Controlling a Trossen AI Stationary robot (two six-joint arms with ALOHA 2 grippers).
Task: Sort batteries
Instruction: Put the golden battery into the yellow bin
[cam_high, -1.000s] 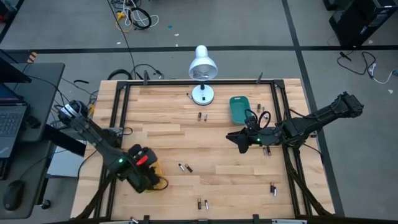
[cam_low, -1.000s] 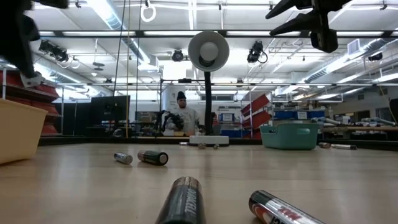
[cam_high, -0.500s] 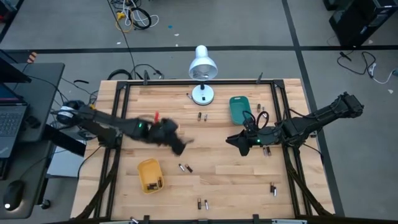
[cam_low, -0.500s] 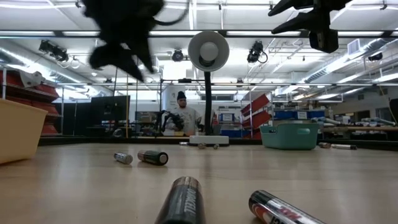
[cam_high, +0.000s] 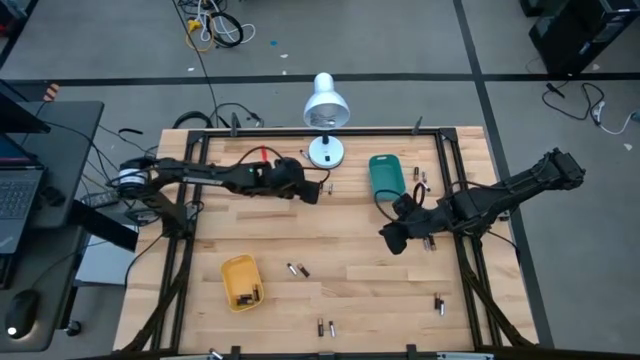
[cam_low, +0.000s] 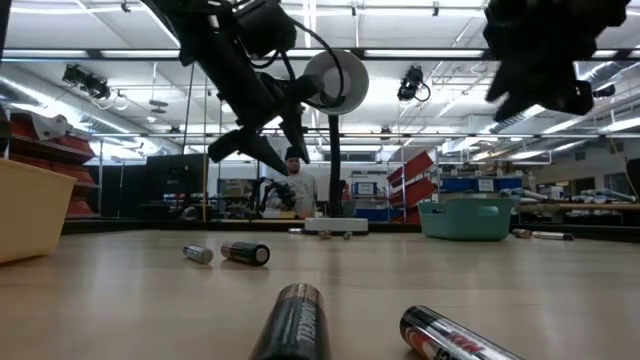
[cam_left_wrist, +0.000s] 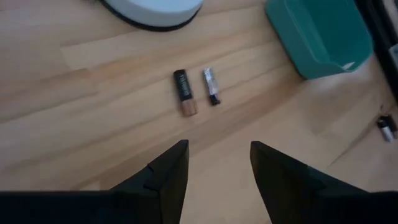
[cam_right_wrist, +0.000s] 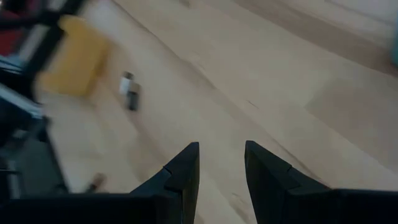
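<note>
Small cylindrical batteries lie scattered on the wooden table. One pair lies in front of the lamp base, also in the high view. My left gripper hovers just short of this pair, open and empty, slanting down. My right gripper hangs open and empty above the table's right half, near the teal tray. The yellow tray at the near left holds a few batteries. More pairs lie at the middle and near the front edge.
A white desk lamp stands at the far middle on its round base. More batteries lie right of the teal tray and at the near right. A black frame rims the table. A person sits in the room beyond.
My left gripper has swung from above the yellow tray at the near left toward the far edge and the right, rolling its wrist, and now hangs by the battery pair in front of the lamp. My right gripper has tipped further downward, almost in place.
</note>
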